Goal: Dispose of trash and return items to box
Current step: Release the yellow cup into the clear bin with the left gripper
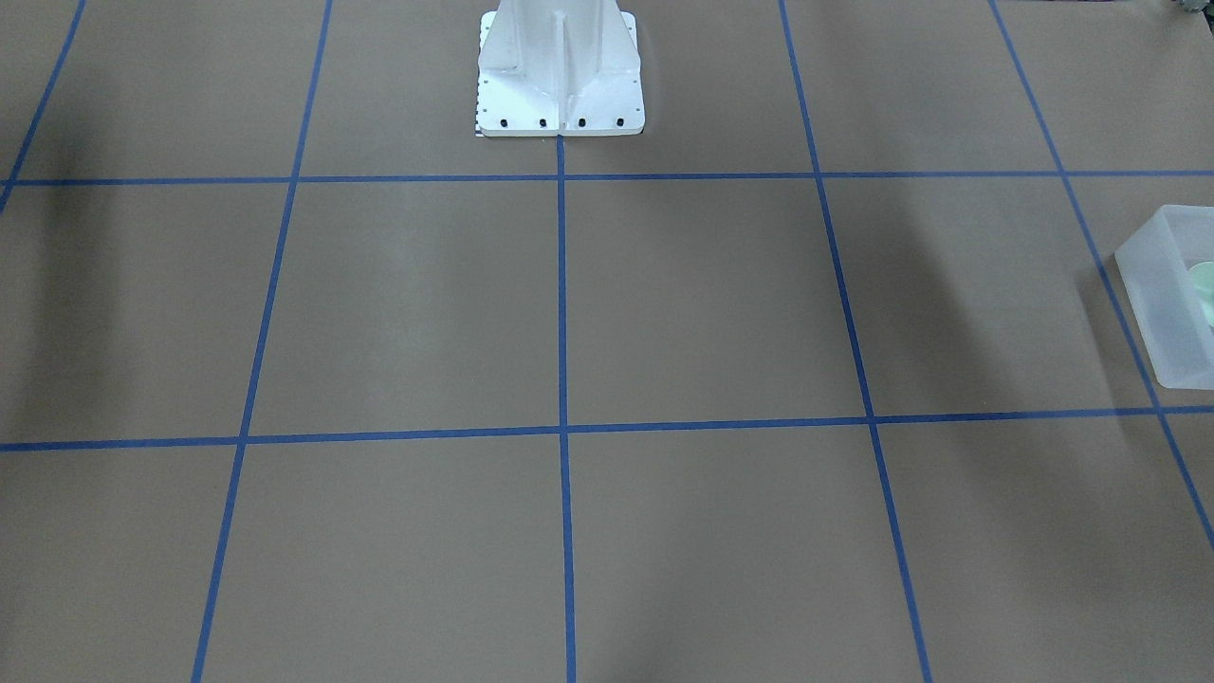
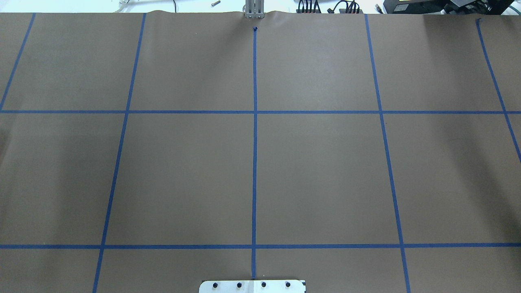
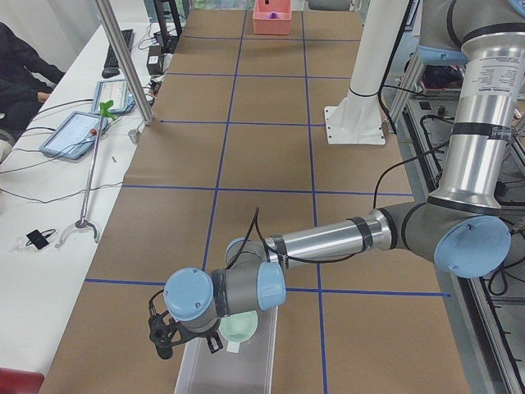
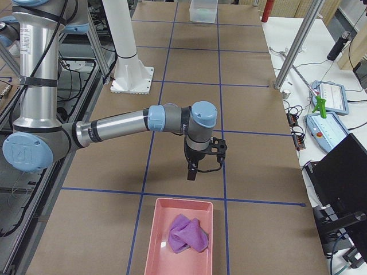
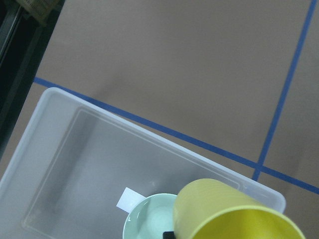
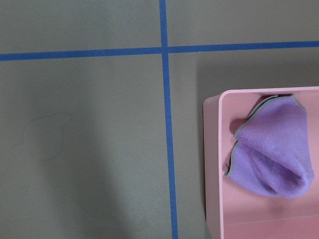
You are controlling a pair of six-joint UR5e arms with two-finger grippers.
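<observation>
Under the left claw (image 3: 168, 341), grip not discernible, the yellow cup (image 5: 219, 214) is apparently hanging over the box (image 5: 75, 164), awaiting release.

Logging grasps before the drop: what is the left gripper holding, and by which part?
Probably the yellow cup, which looms close to the wrist camera above the box and the bowl. Where the jaws grip it lies out of frame, so it cannot be told.

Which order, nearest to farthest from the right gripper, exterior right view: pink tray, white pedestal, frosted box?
1. pink tray: camera's end, close to the right gripper.
2. white pedestal: midway along, robot's edge.
3. frosted box: far end.
</observation>
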